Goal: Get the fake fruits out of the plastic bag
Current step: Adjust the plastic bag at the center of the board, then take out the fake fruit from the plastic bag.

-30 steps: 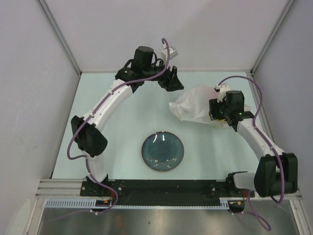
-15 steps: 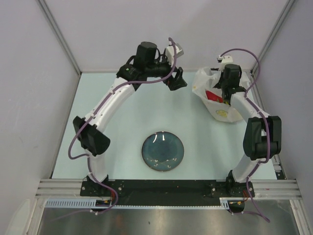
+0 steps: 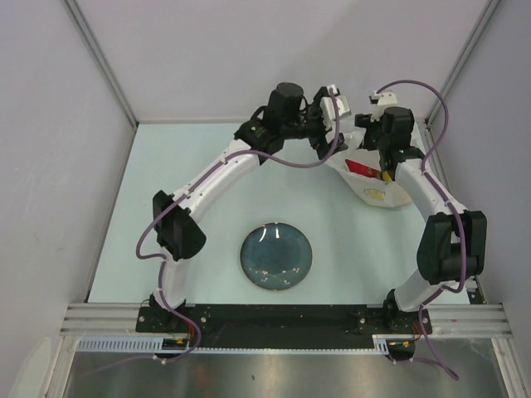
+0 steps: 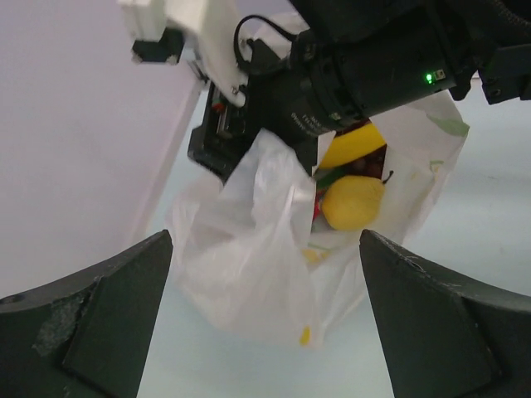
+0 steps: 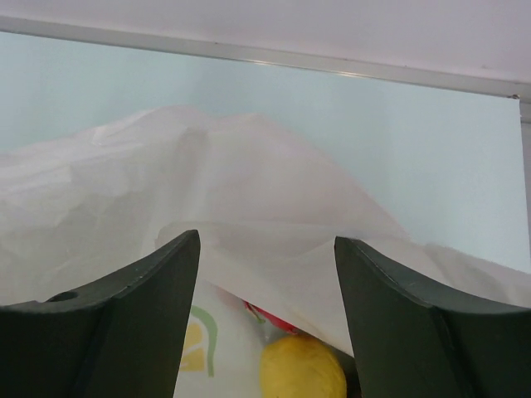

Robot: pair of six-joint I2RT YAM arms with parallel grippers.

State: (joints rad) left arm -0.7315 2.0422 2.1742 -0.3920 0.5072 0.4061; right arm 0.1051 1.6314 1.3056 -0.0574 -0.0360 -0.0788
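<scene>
Your left fingers (image 4: 91, 332) are spread wide with nothing between them, lined up on the plastic bag (image 4: 241, 249) just ahead of them. Your right fingers (image 5: 116, 323) stand partly apart at the bag's mouth, and a fold of the film lies across the gap rather than pinched flat between them. From the left wrist view the bag seems to hang from that right hand, perhaps hooked over one finger, though I cannot tell for sure. Through the opening you can see the round yellow fruit (image 4: 353, 203), the banana (image 4: 353, 145) above it, and a patch of red that is probably the dragon fruit (image 5: 270, 315). The grape bunch I cannot make out. The bag sits at the far right of the bench (image 3: 373, 249), well apart from the dark plate (image 3: 275, 257) near the middle. Every fruit you can see is inside the bag, so I judge the task barely begun: the mouth is open, and each fruit has yet to be lifted out.
</scene>
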